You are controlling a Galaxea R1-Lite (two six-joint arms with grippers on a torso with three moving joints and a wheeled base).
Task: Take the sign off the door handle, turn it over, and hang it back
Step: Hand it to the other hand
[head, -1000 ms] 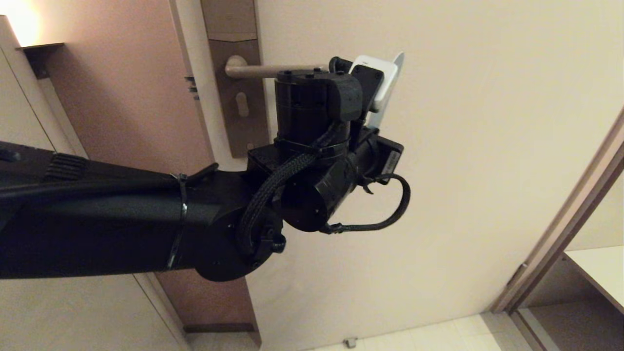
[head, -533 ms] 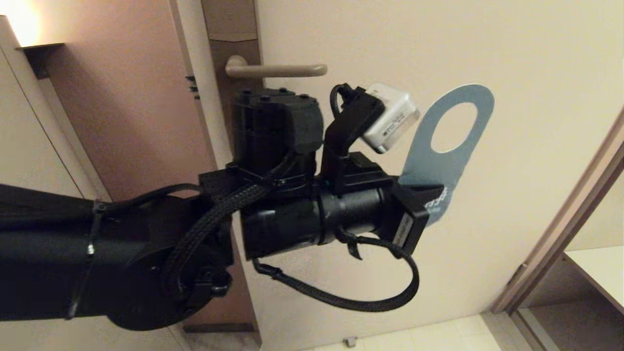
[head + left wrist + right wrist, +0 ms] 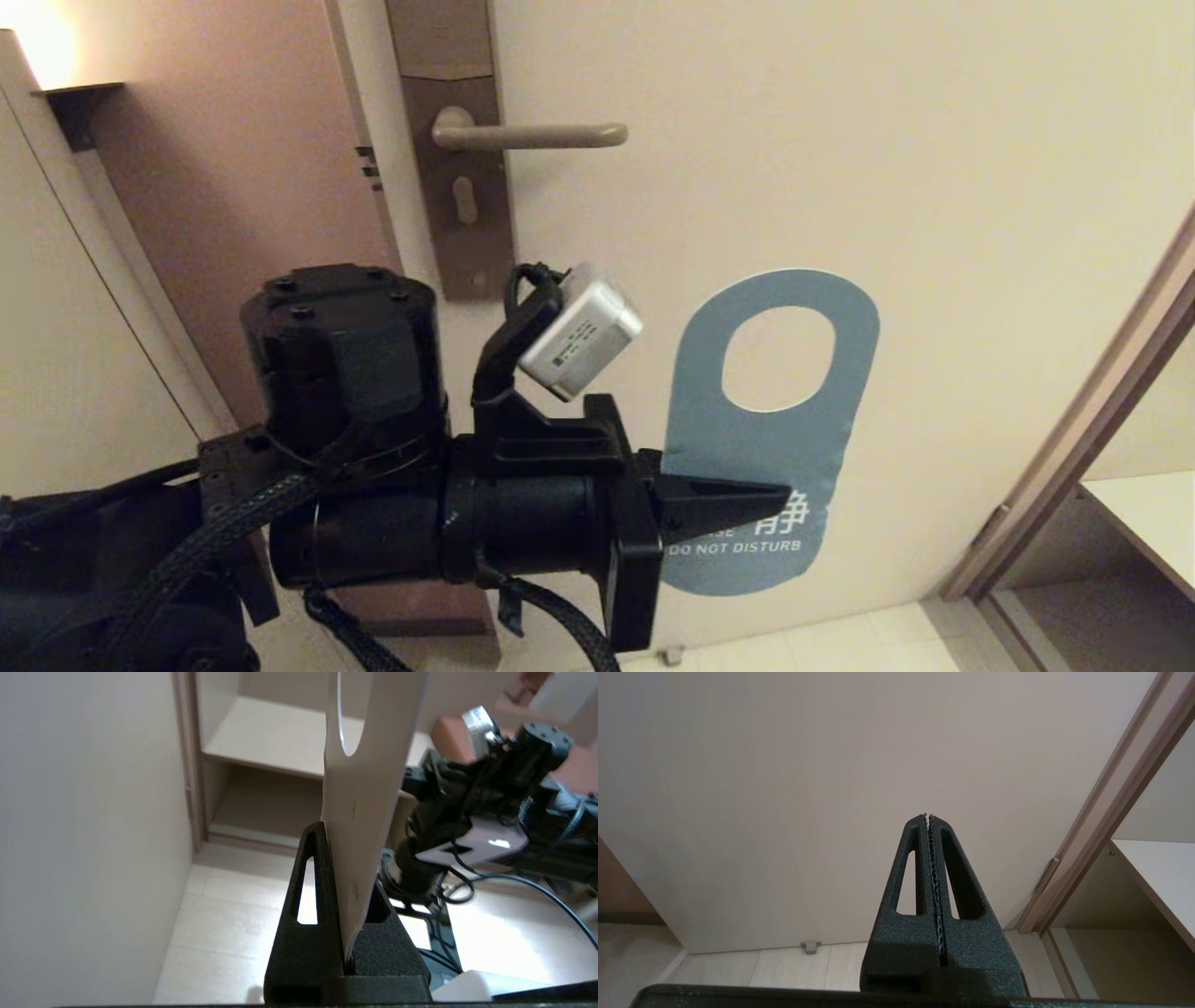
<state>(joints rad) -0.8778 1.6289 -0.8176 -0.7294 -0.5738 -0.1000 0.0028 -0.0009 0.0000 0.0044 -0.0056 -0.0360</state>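
The sign [image 3: 775,439] is off the door handle [image 3: 532,136] and hangs in the air well below and to the right of it. Its teal-blue face with "DO NOT DISTURB" shows in the head view, oval hole uppermost. My left gripper [image 3: 784,493] is shut on the sign's lower part, reaching in from the left. In the left wrist view the sign [image 3: 369,788] stands nearly edge-on between the fingers [image 3: 308,933], pale side showing. My right gripper [image 3: 927,817] is shut on nothing, low in front of the door, out of the head view.
The bare handle sits on a tall brown lock plate [image 3: 462,187] with a thumb-turn [image 3: 462,199] below it. A door frame [image 3: 1074,448] and a pale shelf [image 3: 1148,523] stand at the right. A small door stop [image 3: 669,655] is on the floor.
My left arm has dropped down from the handle, carrying the sign off it. The sign has turned from edge-on to flat, teal face showing.
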